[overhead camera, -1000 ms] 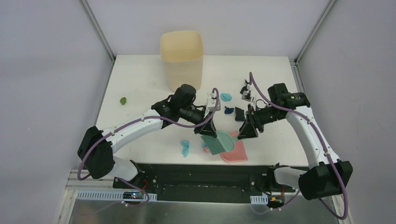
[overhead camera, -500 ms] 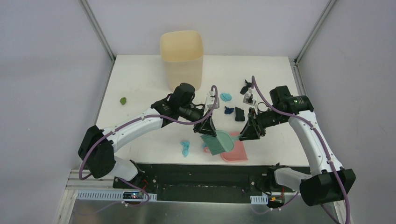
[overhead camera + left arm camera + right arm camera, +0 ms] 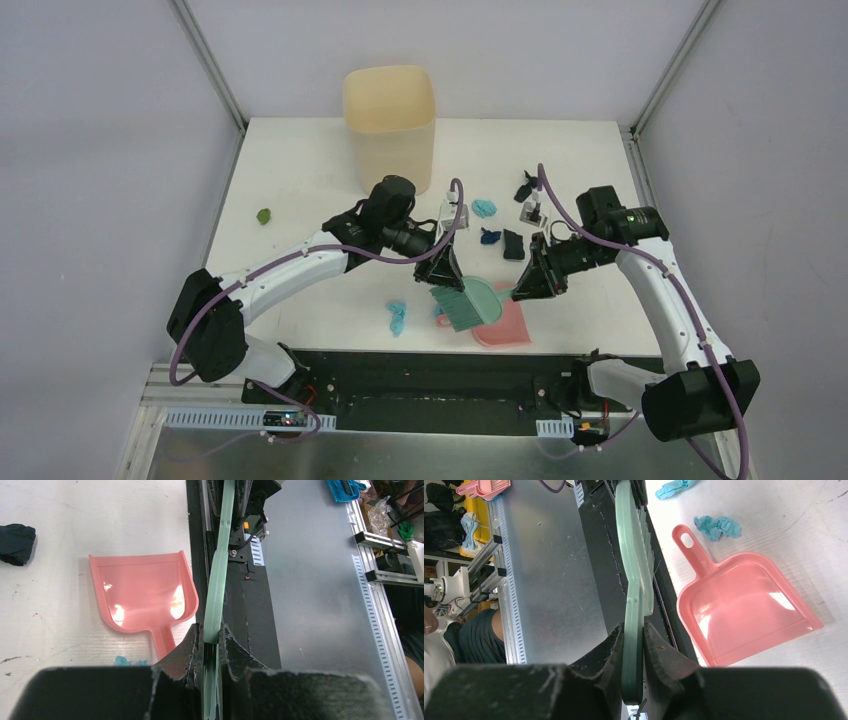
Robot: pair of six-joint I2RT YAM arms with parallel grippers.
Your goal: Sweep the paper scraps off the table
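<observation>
Here the left claw (image 3: pixel 210 632) and right claw (image 3: pixel 633 630) both clamp the teal plastic hand brush (image 3: pixel 458 310) above the pink plastic dustpan (image 3: pixel 505 328); crumpled paper scraps (image 3: pixel 396 316) lie on the white matte surface (image 3: pixel 300 180) beside and beyond that dustpan.

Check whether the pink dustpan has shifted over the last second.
No. The pink dustpan lies at the same spot by the table near edge, just as far from the light blue scrap.
</observation>
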